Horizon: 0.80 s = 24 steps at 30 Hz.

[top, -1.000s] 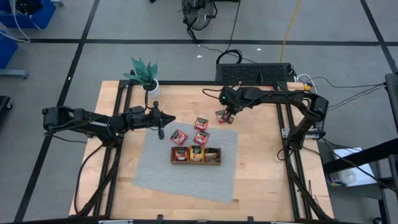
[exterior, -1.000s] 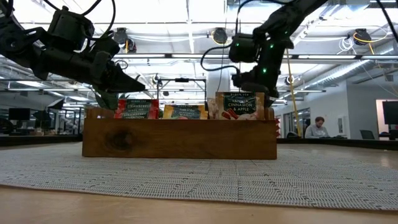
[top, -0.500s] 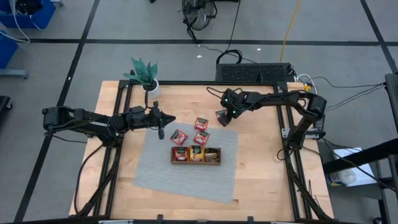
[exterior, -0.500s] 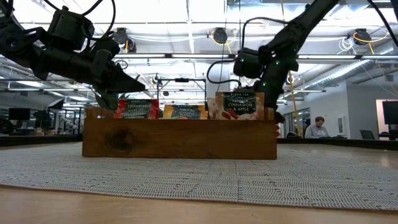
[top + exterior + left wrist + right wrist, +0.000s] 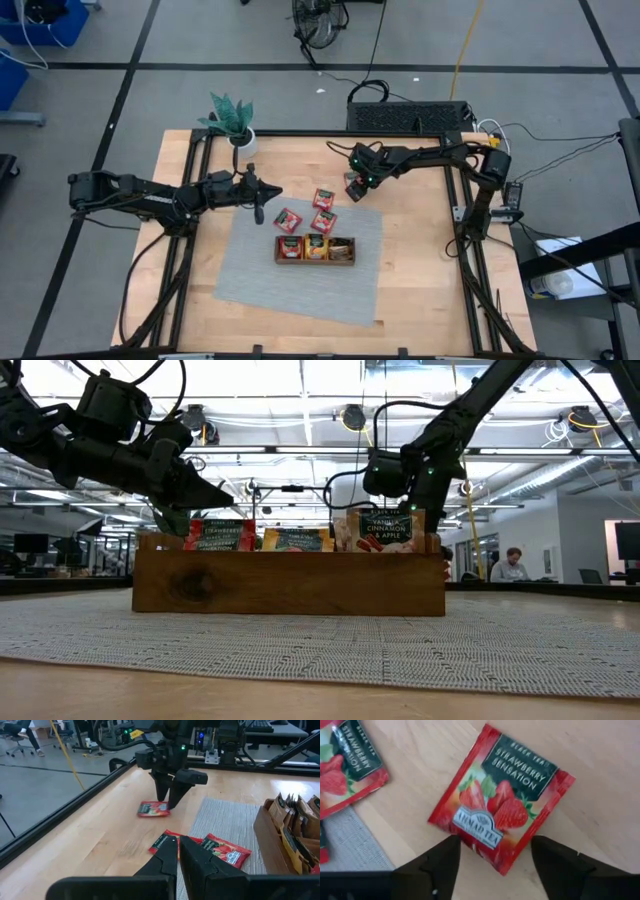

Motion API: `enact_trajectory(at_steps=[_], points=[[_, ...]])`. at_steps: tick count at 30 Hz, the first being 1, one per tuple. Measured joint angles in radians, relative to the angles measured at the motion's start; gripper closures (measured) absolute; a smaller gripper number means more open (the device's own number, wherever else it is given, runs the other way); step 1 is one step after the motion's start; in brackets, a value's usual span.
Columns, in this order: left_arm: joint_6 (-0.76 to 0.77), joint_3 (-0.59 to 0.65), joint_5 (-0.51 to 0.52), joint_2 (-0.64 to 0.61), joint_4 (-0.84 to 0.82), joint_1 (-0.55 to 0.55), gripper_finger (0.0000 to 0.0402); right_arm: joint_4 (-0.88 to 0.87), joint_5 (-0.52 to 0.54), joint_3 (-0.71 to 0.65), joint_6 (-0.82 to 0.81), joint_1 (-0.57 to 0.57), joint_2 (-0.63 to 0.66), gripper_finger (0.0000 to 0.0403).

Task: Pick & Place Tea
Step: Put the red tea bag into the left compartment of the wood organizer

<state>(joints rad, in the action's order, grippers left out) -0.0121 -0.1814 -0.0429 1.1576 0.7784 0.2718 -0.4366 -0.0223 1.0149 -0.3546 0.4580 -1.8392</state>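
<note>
A red strawberry tea sachet [image 5: 502,805] lies flat on the bare wood just past the grey mat's far right corner [image 5: 355,189]. My right gripper [image 5: 358,182] stands over it, open and pointing down, its fingers [image 5: 440,865] on either side of one corner of the sachet. Two more red sachets [image 5: 323,198] [image 5: 288,220] [image 5: 323,221] lie on the mat [image 5: 300,280], and a third lies mostly on the wood at its far edge. The wooden tray [image 5: 342,261] holds upright sachets in its compartments. My left gripper [image 5: 259,205] hangs shut and empty over the mat's far left part.
A potted plant [image 5: 238,128] stands at the table's far left. The black frame rails [image 5: 300,133] run along the table's edges. Bare wood lies right of the mat and along the near edge. A person sits far off in the room [image 5: 510,565].
My right gripper has come down to the table, over the red sachet, which still lies on the wood by the mat's corner.
</note>
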Motion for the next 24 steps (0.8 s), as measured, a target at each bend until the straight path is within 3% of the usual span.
enact_trajectory(at_steps=[4,12,18,24], points=[[0.001,0.0,0.0,0.0,-0.001,0.0,0.0376,0.002,0.008,-0.001,0.01,-0.001,0.0,0.0232],[0.003,0.0,0.0,0.0,-0.001,0.0,0.0376,0.064,0.017,-0.034,0.082,0.001,0.001,0.0391],[0.003,0.0,0.0,0.0,-0.002,0.0,0.0376,0.112,0.006,-0.067,0.114,0.001,0.033,0.039],[-0.006,0.0,0.001,0.0,-0.002,0.0,0.0376,0.112,-0.025,-0.054,0.134,-0.005,0.182,0.0358]])
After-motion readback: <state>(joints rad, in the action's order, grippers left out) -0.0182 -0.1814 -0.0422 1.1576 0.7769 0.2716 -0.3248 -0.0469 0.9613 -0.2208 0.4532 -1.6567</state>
